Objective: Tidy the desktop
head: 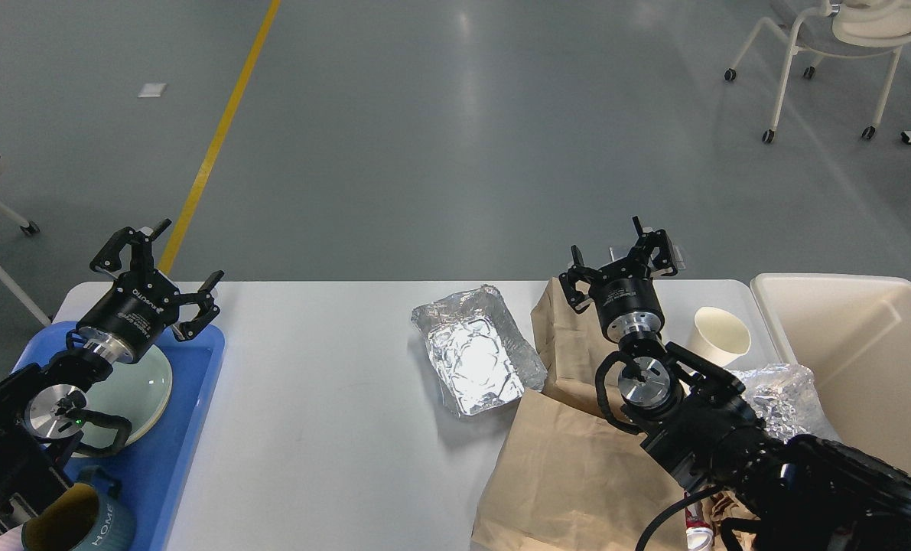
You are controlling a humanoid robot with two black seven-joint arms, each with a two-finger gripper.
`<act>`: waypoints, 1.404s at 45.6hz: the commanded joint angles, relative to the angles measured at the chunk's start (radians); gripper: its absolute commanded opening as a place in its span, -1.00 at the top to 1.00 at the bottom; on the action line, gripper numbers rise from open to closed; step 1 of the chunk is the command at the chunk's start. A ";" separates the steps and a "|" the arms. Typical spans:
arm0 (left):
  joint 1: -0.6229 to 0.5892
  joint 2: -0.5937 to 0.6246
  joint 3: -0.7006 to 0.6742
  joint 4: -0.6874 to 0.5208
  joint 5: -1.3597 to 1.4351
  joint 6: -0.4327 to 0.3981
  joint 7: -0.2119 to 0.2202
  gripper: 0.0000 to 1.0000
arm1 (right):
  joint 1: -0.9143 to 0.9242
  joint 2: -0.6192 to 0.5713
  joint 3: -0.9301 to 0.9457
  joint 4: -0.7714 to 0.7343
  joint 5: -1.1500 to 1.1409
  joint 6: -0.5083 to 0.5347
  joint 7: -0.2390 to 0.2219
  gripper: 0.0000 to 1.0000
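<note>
Both claws are held released above the desktop: the left gripper over a blue tray, the right gripper over paper bags.

The word "HOME" is seen in pale letters on the side of the dark teal mug, which stands at the near end of the blue tray. White lettering is printed on the black body of the left gripper and of the right gripper; neither inscription can be read.
</note>
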 commanded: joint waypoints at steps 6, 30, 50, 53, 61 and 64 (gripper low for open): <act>0.000 0.000 0.001 0.000 0.000 0.000 0.000 -1.00 | 0.000 0.000 -0.003 0.000 0.000 0.001 0.000 -1.00; 0.000 0.000 -0.001 0.000 0.000 0.002 0.000 -1.00 | 0.342 -0.198 0.002 0.045 0.003 0.029 -0.015 -1.00; 0.000 0.000 -0.001 0.000 0.000 0.000 0.000 -1.00 | 0.373 -0.232 0.054 -0.023 0.003 0.052 -0.015 -1.00; 0.000 0.000 -0.001 0.000 0.000 0.000 0.000 -1.00 | 0.380 -0.230 0.060 -0.029 0.005 0.041 -0.009 -1.00; 0.000 0.000 0.001 0.000 0.000 0.000 0.000 -1.00 | 0.390 -0.225 -0.093 -0.011 -0.070 0.040 -0.116 -1.00; 0.000 0.000 -0.001 0.000 0.000 0.000 0.000 -1.00 | 0.403 -0.238 -0.219 -0.011 -0.106 0.037 -0.228 -1.00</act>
